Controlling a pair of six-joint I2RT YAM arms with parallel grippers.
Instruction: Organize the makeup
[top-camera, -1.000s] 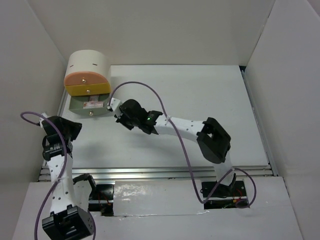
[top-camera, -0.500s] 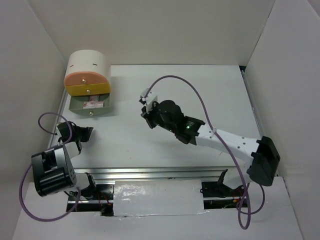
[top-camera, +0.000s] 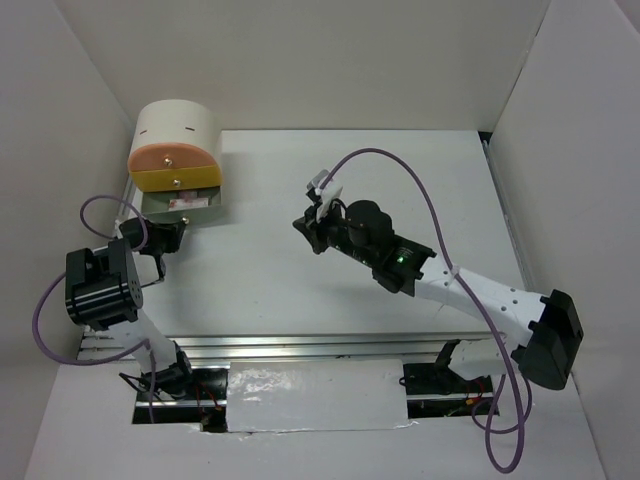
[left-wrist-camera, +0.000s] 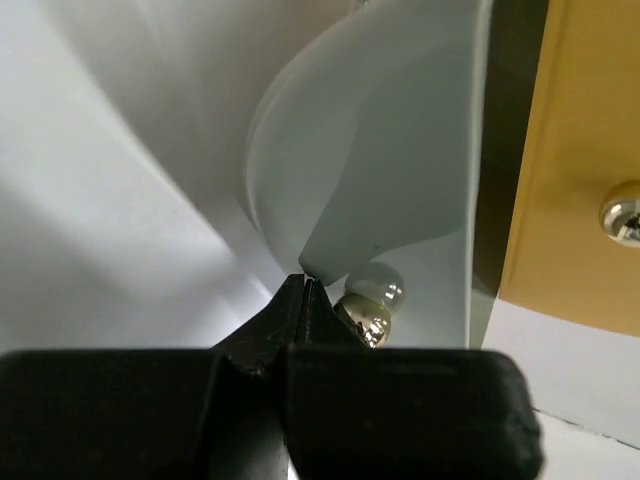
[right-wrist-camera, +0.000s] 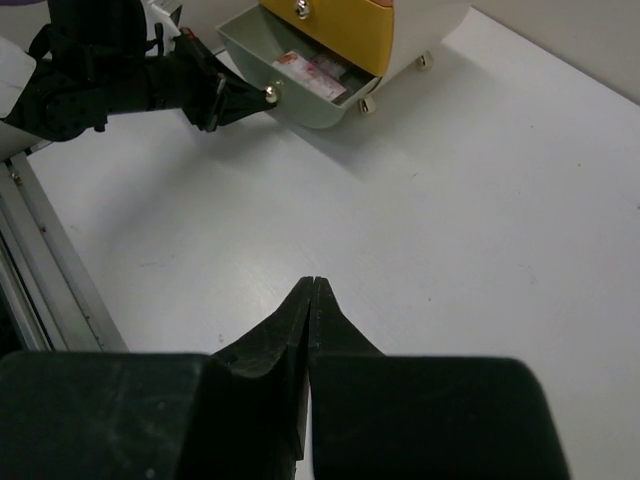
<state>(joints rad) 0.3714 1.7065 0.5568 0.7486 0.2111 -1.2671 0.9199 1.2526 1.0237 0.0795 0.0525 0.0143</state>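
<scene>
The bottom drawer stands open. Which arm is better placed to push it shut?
Left. The left gripper, shut, sits right at the knob of the open drawer, while the right gripper hangs shut over bare table, well away.

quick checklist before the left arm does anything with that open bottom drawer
1. Bottom drawer open: ok.
2. Makeup lying inside, below the rim: ok.
3. Left hand at the knob: fingers shut, tip right beside it; contact cannot tell.
4. Left hand gripping the knob: not ok, the knob sits outside the shut fingers.
5. Right hand out of the drawer's path: ok, shut, empty, over bare table.
</scene>
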